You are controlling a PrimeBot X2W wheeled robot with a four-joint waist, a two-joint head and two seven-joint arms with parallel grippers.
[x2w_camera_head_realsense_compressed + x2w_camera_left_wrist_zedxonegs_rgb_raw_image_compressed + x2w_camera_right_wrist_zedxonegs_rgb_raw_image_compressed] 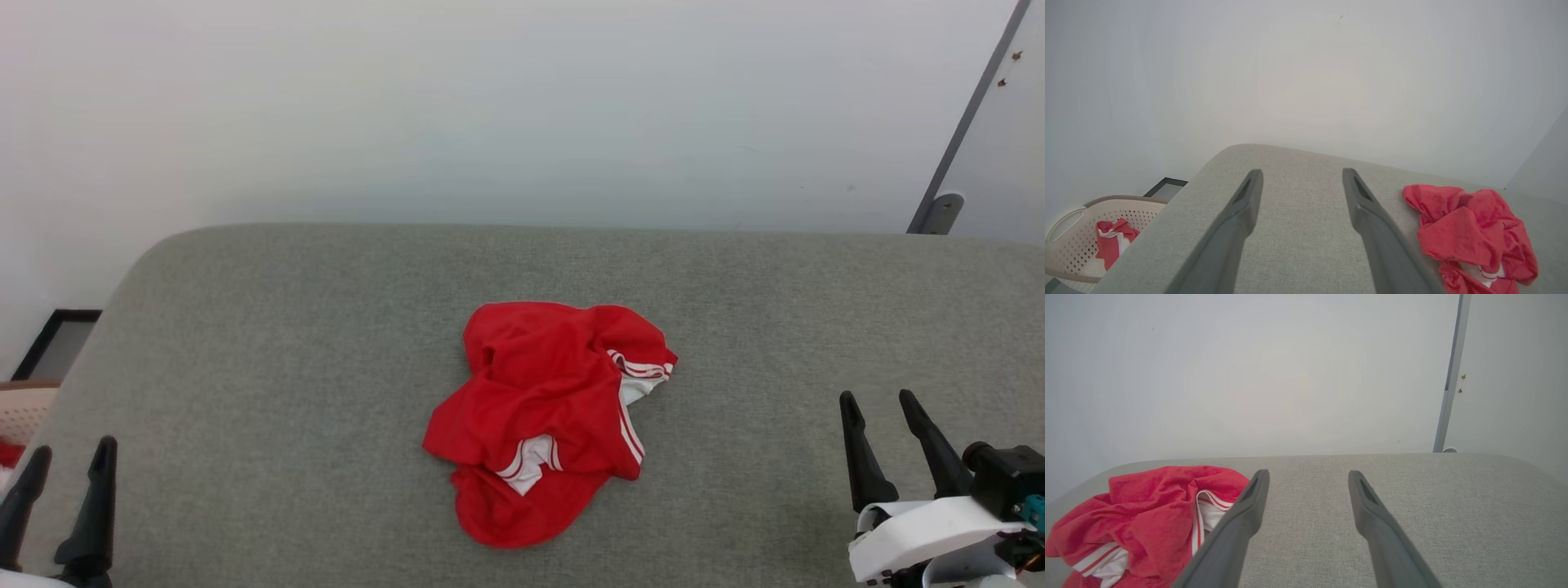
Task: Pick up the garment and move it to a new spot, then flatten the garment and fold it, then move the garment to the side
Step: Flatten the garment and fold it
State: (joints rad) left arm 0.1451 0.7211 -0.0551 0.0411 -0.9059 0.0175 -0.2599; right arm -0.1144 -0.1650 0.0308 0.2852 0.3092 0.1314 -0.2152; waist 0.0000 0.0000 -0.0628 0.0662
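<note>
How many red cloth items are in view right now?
2. The garment lies crumpled at the middle of the grey padded surface. A small red-and-white cloth sits in the beige perforated basket beside the surface's left end. More may be hidden inside the basket.

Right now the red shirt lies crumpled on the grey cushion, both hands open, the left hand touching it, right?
No: the head view shows the left hand, open, clear of the red shirt. It does lie crumpled on the grey cushion, right hand open too.
</note>
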